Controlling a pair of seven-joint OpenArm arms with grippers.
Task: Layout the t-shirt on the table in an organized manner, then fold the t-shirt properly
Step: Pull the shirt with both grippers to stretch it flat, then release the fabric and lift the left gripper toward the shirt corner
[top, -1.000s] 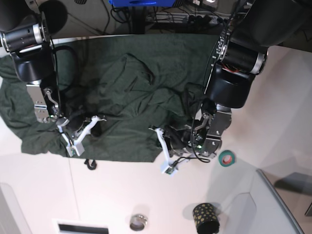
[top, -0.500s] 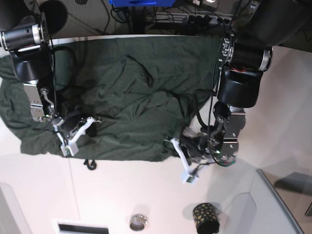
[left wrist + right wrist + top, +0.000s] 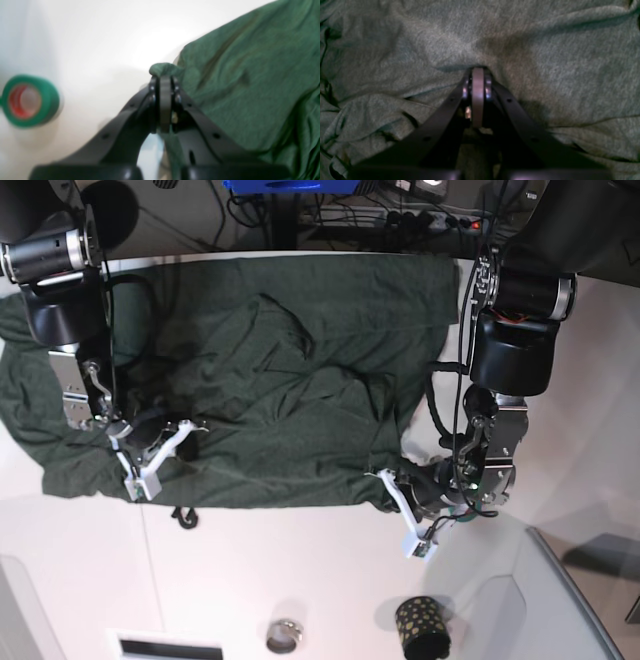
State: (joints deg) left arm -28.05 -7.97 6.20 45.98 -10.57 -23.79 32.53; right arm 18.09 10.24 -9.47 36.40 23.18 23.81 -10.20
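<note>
Going L to R across the base view: the right gripper (image 3: 152,463) sat over the t-shirt (image 3: 250,370) near its near-left part, jaws fully closed; in the right wrist view the tips pressed into the cloth w/ a small pucker at the tip, so prob. a pinch of fabric, but can't tell for sure. The shirt lay spread wide across the far half of the white tabletop (image 3: 250,580), long axis running L–R, mid-section rumpled w/ ridges, left side reaching the view's edge. Further R, the left gripper (image 3: 395,490) was at the shirt's near-right corner, jaws closed on a little bunch of the hem, clear in the left wrist view (image 3: 163,75). From that gripper the whole shirt lay to the view's left & away, bare tabletop on its other side. Judgement: the layout step looked underway; flattening would call for tension along the L–R axis, and the left arm was nearer the free corner. A green tape roll (image 3: 28,101) lay near, apart from the cloth.
</note>
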